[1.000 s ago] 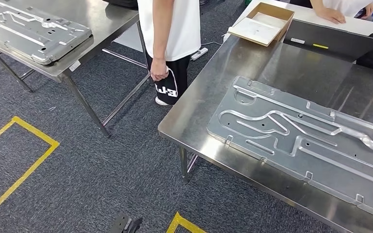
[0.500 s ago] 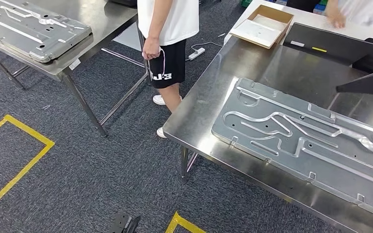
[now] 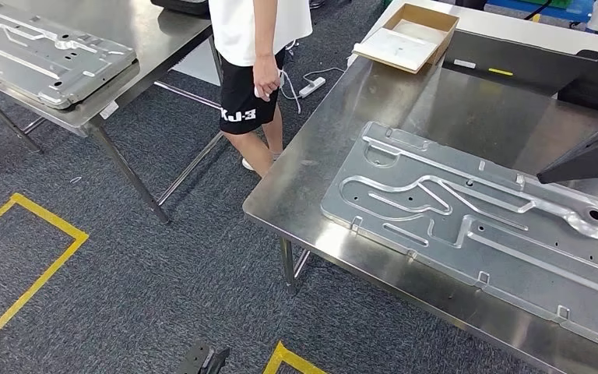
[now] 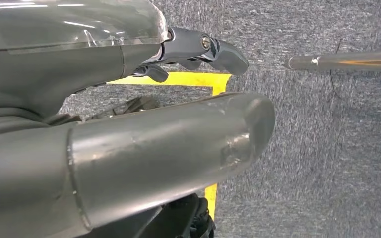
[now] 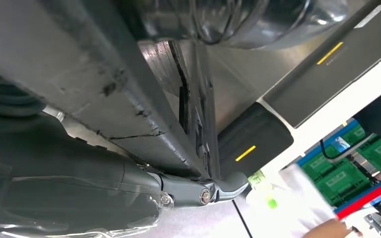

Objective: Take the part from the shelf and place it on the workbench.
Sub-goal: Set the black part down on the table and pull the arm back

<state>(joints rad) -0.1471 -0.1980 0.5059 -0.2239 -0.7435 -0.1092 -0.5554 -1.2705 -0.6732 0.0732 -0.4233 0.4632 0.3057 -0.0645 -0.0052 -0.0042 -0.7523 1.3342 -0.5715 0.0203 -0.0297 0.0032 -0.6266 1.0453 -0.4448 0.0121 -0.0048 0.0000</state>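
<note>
Part [image 3: 475,226] lies flat on workbench [image 3: 296,195]; right hand [image 5: 129,148] grips dark panel [image 5: 198,114].

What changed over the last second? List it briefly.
The person in black shorts stayed beside the workbench. A dark flat shape came in from the right edge over the bench; I can't tell what it is. The view itself shifted slightly. The metal part stayed flat on the bench, and the cardboard box stayed at its far corner.
</note>
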